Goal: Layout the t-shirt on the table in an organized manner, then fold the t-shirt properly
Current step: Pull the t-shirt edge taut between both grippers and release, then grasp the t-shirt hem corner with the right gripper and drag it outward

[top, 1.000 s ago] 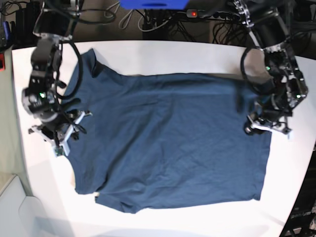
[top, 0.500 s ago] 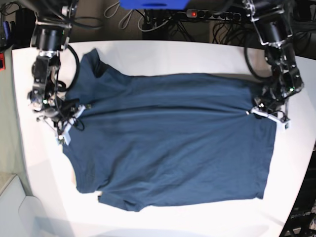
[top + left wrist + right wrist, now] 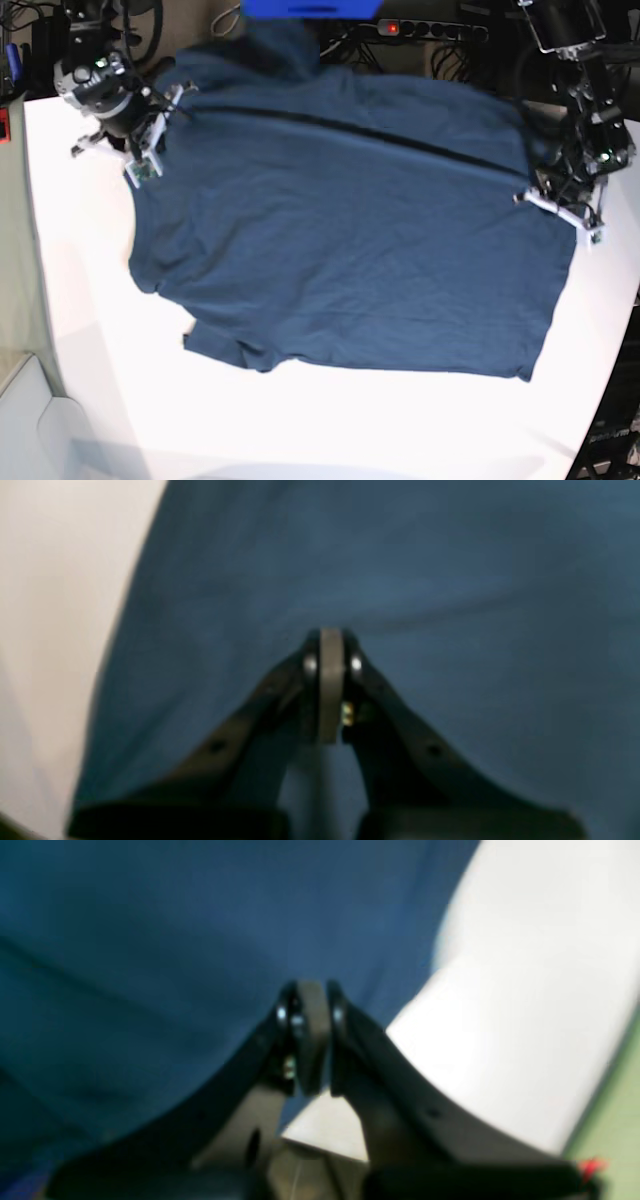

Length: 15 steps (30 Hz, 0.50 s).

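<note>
Fabric of the t-shirt (image 3: 350,250) is stretched above the table (image 3: 90,330) in my 2 clenched grippers, left (image 3: 555,205) and right (image 3: 150,130).

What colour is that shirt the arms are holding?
Plain dark navy blue, no print; the t-shirt shows best in the base view.

- The t-shirt (image 3: 350,240) lies spread over the middle of the worktop (image 3: 90,330), its far part raised off the surface between the two arms.
- The right pincer (image 3: 150,125) is at the shirt's far-left edge in the base view, jaws closed on the cloth.
- The left pincer (image 3: 545,200) is at the shirt's right edge, likewise pinching cloth.
- A power strip (image 3: 430,30) sits behind the worktop.
</note>
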Each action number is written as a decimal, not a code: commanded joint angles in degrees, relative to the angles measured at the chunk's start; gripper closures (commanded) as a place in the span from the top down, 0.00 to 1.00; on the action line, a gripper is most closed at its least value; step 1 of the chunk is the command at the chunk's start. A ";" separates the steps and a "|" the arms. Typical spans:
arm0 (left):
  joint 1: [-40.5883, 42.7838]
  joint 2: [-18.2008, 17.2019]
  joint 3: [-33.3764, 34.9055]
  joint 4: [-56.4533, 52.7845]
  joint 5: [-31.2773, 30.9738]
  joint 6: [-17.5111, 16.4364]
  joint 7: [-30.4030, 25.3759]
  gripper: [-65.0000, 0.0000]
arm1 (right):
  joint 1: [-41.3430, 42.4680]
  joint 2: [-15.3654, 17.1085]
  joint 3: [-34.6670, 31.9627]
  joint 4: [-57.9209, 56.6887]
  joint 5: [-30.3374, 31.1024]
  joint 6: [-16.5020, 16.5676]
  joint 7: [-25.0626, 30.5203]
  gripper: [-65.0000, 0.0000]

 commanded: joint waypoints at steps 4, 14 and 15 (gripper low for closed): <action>-1.44 -0.73 -0.26 4.58 -4.44 -0.10 -0.08 0.00 | 3.74 0.57 0.72 0.10 -0.48 -0.26 0.16 0.03; -6.62 -0.99 0.27 -18.28 -4.62 -0.02 -9.05 0.00 | 24.93 0.66 1.07 -5.87 -0.39 -0.26 -7.93 0.31; -6.62 -0.99 0.36 -20.39 -4.62 -0.02 -10.55 0.00 | 27.65 0.66 1.07 -7.63 -0.39 -0.26 -8.81 0.36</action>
